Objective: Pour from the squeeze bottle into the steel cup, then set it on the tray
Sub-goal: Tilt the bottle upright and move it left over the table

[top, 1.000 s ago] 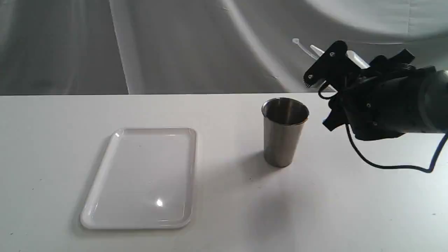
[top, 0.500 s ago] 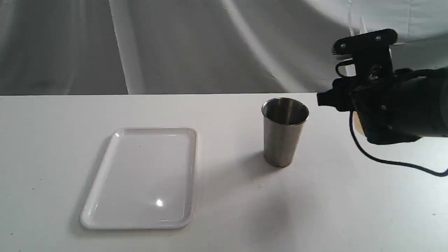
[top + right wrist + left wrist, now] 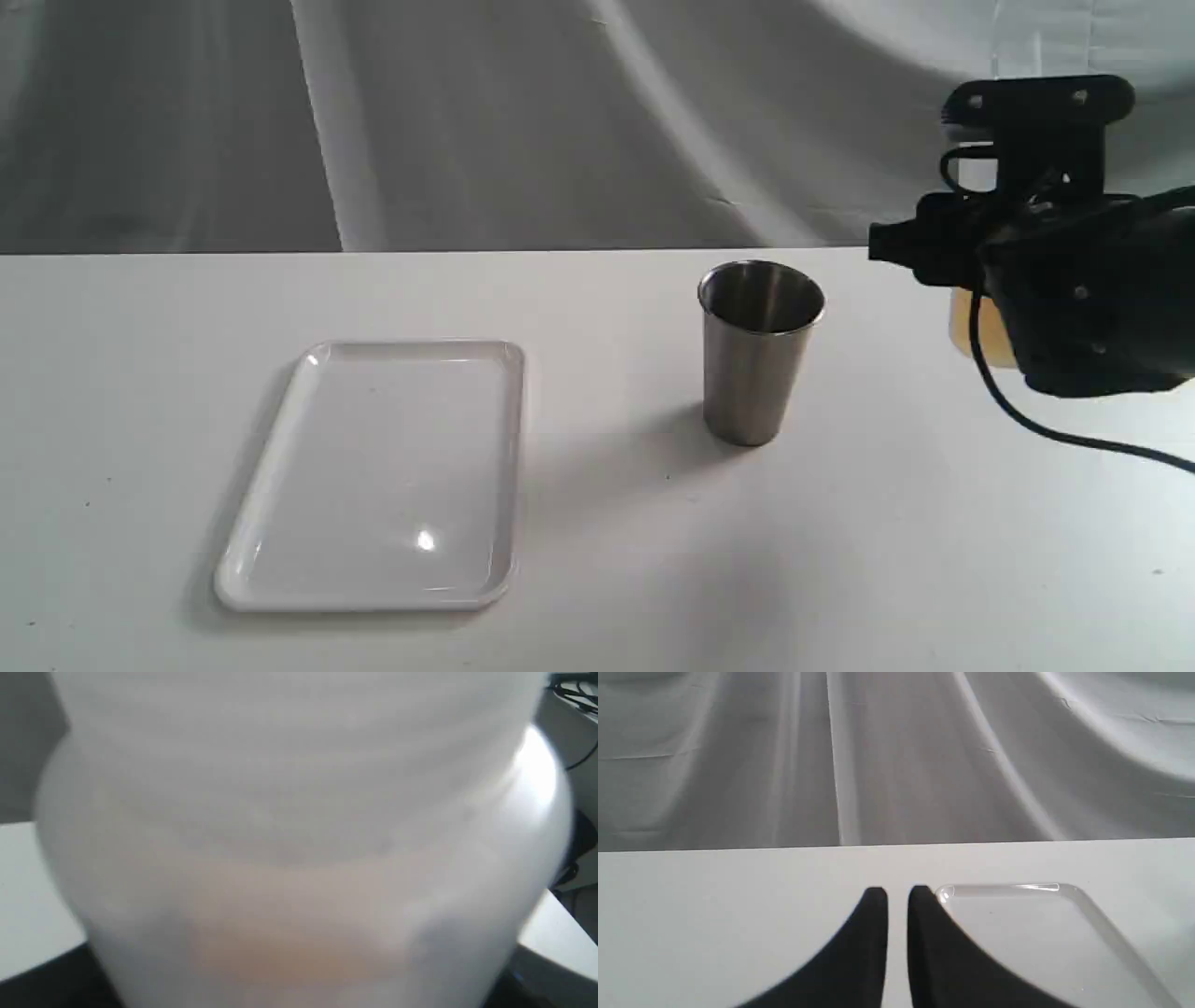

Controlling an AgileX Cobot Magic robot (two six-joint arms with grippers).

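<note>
Swung back from its tilt of a second ago, the squeeze bottle [image 3: 976,329] is now upright in the right gripper [image 3: 938,254], which is clamped around its body. It has drifted further right of the steel cup [image 3: 761,350], and amber liquid sits level in its base. Cup and tray [image 3: 373,467] have not shifted on the worktop [image 3: 597,579]. With pouring apparently over, the carry to the tray looks next. The bottle should travel high enough to clear the cup's rim and stay vertical. It should be held without extra squeeze so nothing spurts from the nozzle, then go down flat inside the tray's raised edge. The left gripper [image 3: 898,896], jaws drawn to a narrow gap and empty, is held up in the air away from the tray.
</note>
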